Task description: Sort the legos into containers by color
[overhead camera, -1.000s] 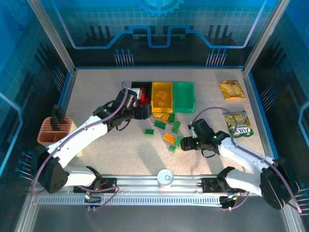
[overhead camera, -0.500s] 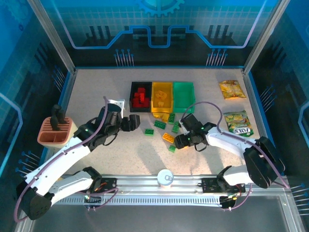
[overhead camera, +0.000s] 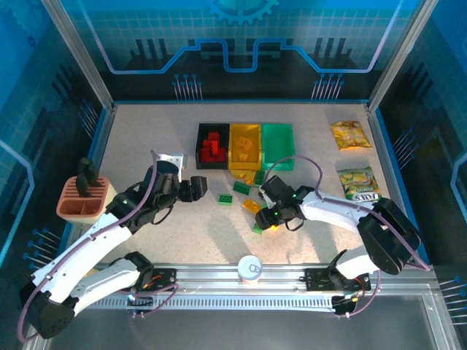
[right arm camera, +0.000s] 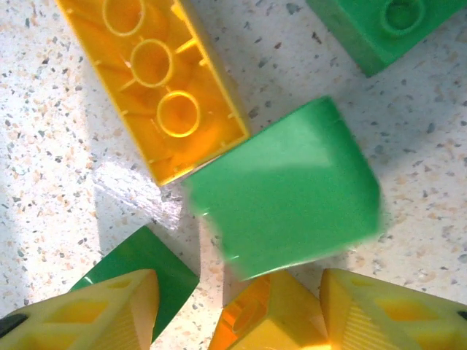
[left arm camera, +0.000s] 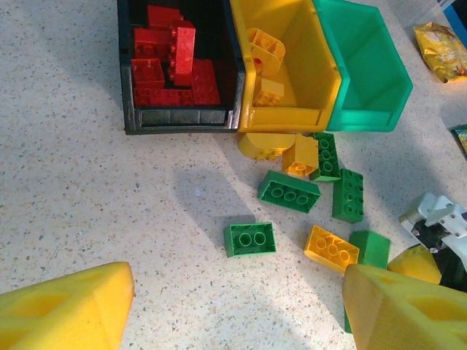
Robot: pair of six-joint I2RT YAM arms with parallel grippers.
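Two slender arms, left arm and right arm, built alike. White shells over the long links, black at every joint and at the bulky shoulder housings. Thin grey-violet cable arching loose along each. Black-bodied left hand and right hand, tipped with bright yellow wedge-shaped fingers, hollowed by triangular cut-outs.

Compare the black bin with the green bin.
The black bin holds a pile of red bricks; the green bin holds none. The black bin sits at the left end of the row, the green bin at the right end. Both are open, equal-sized, and flank the yellow bin.
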